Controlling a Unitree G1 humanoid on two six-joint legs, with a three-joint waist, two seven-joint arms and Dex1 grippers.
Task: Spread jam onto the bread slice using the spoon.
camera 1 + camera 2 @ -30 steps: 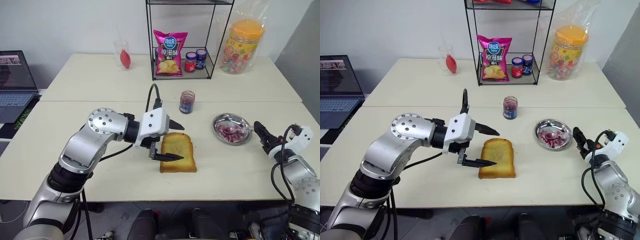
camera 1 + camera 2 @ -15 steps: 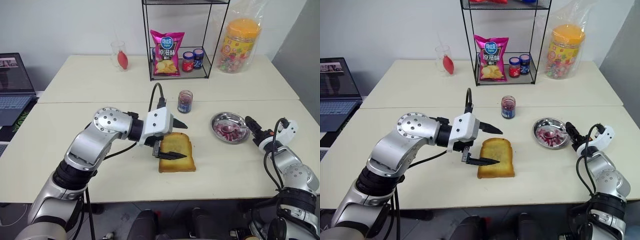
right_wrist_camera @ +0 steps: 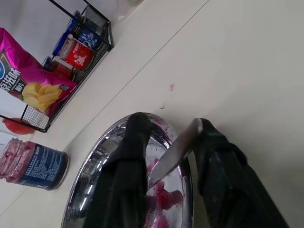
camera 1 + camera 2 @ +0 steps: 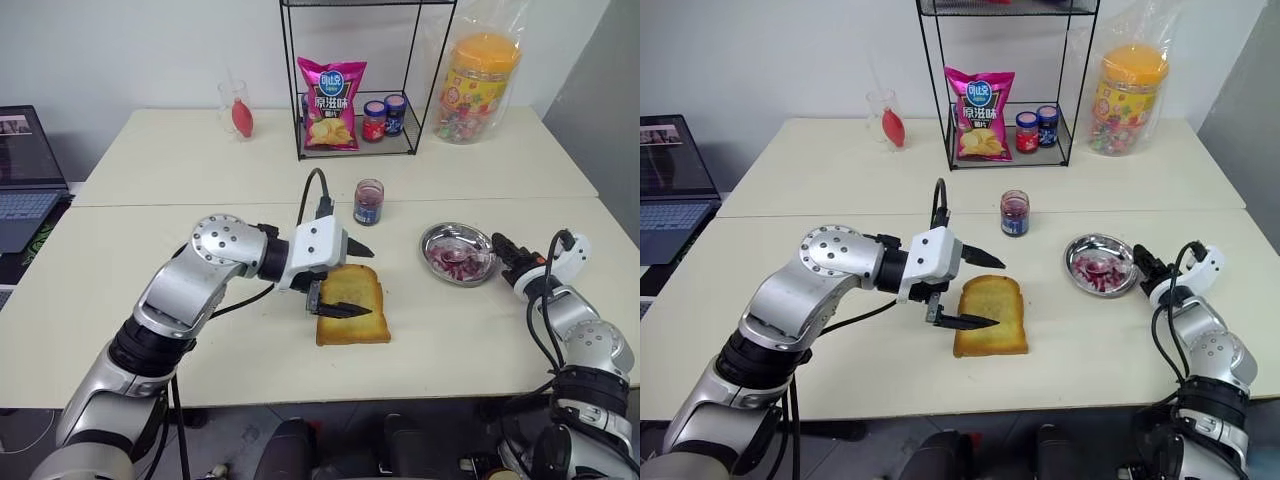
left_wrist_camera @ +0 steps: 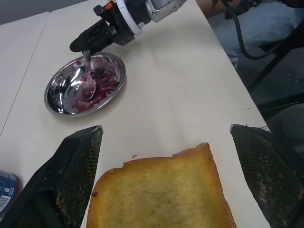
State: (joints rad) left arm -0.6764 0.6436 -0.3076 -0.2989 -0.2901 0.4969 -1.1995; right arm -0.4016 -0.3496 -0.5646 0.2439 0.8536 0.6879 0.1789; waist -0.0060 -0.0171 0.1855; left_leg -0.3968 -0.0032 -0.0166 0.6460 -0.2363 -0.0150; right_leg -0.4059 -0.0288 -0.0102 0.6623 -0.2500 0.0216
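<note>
On the cream table (image 4: 200, 180), the left claw (image 4: 345, 280) is hovering with its fingers spread wide on either side of the bread slice's (image 4: 353, 305) left edge, gripping nothing. The right claw (image 4: 503, 250) is reaching in at the right rim of the steel dish (image 4: 438, 240), to the right of the bread slice. The left wrist view is showing what the head views blur: that claw pinching the handle of the spoon (image 5: 88, 78), its bowl lying in purple smears in the dish. The jam (image 4: 368, 202) is sitting in its open jar behind the bread slice.
</note>
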